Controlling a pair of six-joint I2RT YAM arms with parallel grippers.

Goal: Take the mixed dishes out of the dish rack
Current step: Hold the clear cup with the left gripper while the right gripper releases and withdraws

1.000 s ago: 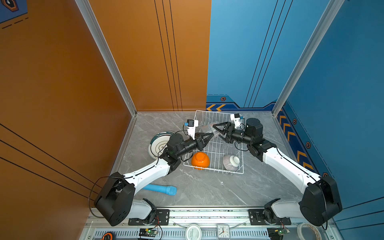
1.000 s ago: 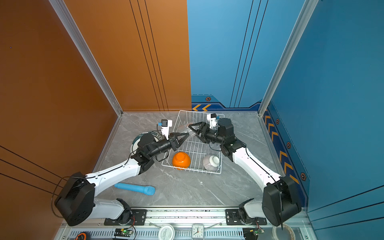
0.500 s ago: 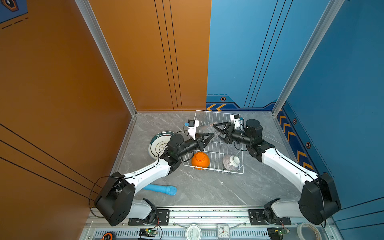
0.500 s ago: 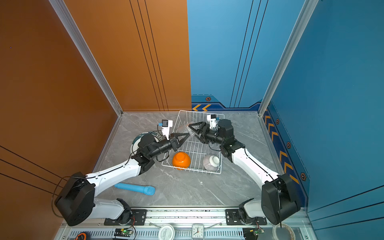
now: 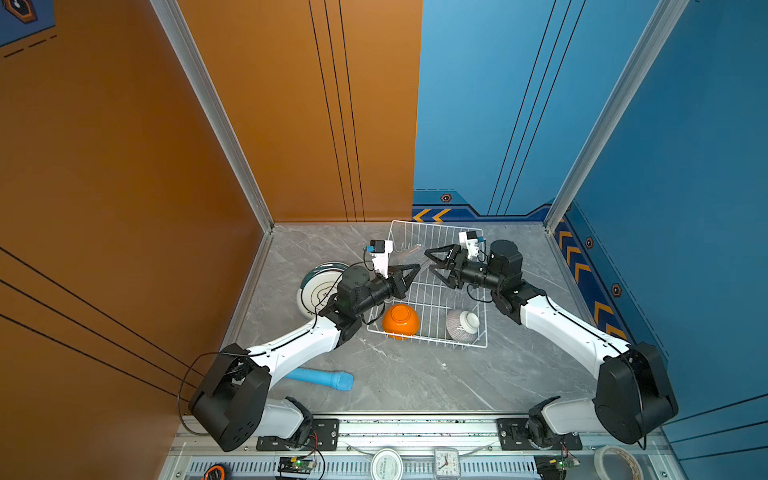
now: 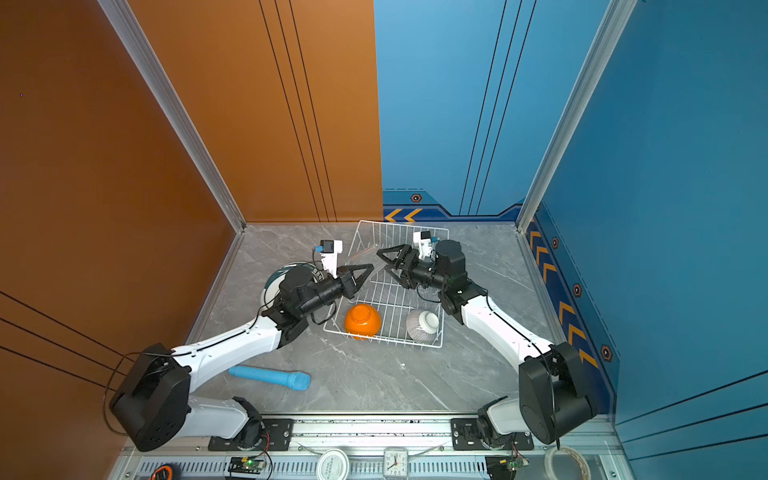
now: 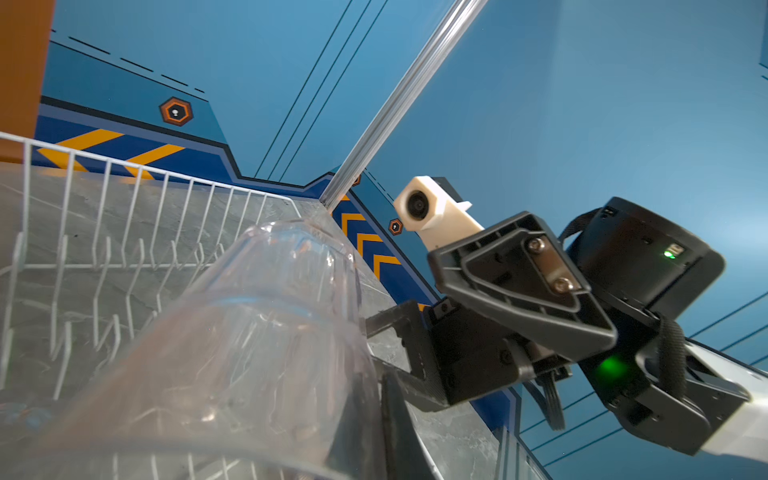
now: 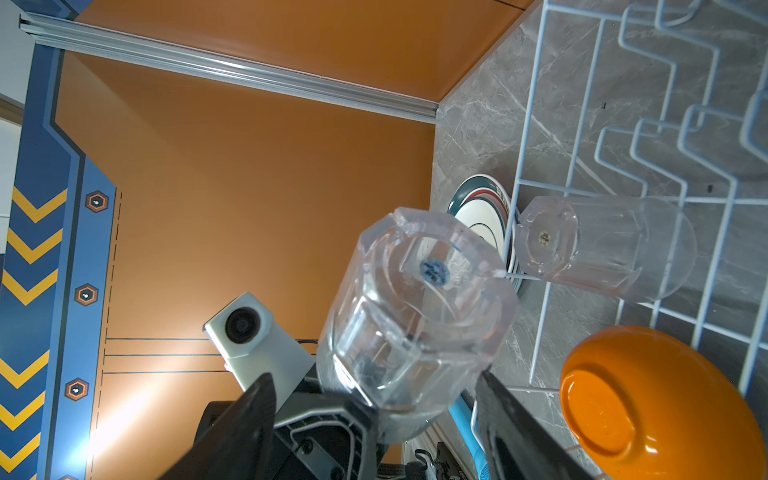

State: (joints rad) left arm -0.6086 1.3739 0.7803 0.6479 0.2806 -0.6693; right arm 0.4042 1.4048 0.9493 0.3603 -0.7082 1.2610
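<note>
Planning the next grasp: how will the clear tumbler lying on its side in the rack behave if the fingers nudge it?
The tumbler lies on its side in the dish rack, round-walled, so it will probably roll or rock. Its smooth clear wall looks slippery. It looks like glass, so likely fragile.

2 top views look steeply down on the whole table (image 5: 415, 382); 2 wrist views face each other closely across the dish rack (image 7: 104, 249).
</note>
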